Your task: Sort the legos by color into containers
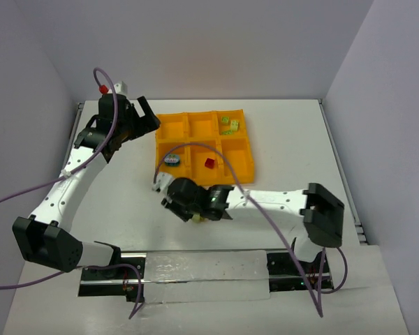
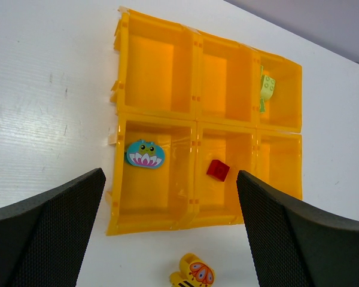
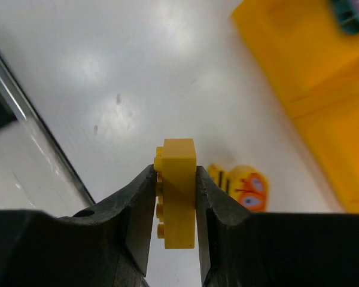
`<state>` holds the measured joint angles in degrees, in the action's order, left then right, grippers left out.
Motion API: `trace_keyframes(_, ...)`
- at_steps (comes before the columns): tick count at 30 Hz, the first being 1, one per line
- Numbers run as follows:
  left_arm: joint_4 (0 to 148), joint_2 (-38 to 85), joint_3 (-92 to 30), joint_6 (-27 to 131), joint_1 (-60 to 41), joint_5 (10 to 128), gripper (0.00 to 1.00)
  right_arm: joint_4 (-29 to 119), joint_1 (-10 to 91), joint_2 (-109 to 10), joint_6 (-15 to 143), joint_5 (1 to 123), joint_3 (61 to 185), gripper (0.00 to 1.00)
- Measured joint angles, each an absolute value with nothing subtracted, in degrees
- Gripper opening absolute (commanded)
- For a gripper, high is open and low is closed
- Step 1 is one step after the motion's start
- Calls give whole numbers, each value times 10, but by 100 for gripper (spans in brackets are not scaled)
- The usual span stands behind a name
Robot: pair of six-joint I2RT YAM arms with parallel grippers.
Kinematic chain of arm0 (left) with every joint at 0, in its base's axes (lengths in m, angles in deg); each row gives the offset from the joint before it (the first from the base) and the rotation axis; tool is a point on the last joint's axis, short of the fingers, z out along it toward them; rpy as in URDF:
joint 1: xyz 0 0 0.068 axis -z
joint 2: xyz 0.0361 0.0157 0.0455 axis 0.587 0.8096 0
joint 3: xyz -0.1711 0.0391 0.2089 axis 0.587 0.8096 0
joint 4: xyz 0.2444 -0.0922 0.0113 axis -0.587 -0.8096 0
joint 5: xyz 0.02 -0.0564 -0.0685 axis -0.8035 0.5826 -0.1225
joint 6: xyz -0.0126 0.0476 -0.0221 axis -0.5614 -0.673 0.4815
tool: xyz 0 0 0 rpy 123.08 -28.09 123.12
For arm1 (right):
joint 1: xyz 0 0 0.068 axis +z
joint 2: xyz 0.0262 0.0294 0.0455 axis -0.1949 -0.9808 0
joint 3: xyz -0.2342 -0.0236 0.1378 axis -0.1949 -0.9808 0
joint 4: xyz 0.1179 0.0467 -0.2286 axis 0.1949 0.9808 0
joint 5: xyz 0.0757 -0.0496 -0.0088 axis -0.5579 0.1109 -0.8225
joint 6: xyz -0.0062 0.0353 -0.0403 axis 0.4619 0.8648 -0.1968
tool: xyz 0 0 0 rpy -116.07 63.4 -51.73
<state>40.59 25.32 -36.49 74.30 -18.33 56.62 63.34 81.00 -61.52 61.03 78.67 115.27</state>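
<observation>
The orange-yellow tray (image 1: 220, 137) has six wells. Lime green legos (image 1: 230, 125) lie in the back right well, a red lego (image 1: 209, 162) in the front middle well, and a teal-blue lotus-print piece (image 1: 172, 160) in the front left well. My right gripper (image 3: 175, 179) is shut on a yellow-orange brick (image 3: 178, 197), held above the table just in front of the tray (image 3: 323, 107). A yellow bee-print piece (image 3: 245, 188) lies on the table beside it. My left gripper (image 2: 170, 239) is open and empty, high up just off the tray's (image 2: 194, 113) left side.
A small white fitting with a red cap (image 1: 115, 88) sits on top of my left gripper. A metal rail with clear plastic (image 1: 202, 269) runs along the near edge between the arm bases. Walls close in the table on three sides.
</observation>
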Motion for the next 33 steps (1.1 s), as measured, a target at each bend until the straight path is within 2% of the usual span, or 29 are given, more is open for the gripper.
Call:
trace_keyframes(7, 406, 252, -365, 743, -193, 567, 99, 602, 642, -508, 676, 797, 1158, 6)
trace_keyframes(14, 407, 250, -353, 743, -193, 572, 99, 609, 494, -528, 741, 822, 1122, 6)
trace_keyframes(19, 408, 250, -349, 743, -193, 576, 99, 615, 460, -546, 760, 840, 1112, 8)
trace_keyframes(20, 408, 250, -348, 743, -193, 578, 99, 613, 459, -548, 762, 844, 1112, 14)
trace_keyframes(25, 409, 249, -344, 744, -193, 583, 99, 610, 455, -568, 769, 860, 1113, 69)
trace_keyframes(27, 409, 249, -343, 744, -193, 585, 99, 609, 454, -581, 772, 864, 1114, 84)
trace_keyframes(29, 410, 249, -343, 743, -193, 587, 99, 610, 453, -588, 774, 866, 1114, 87)
trace_keyframes(33, 411, 249, -343, 743, -193, 588, 99, 609, 453, -584, 771, 867, 1114, 85)
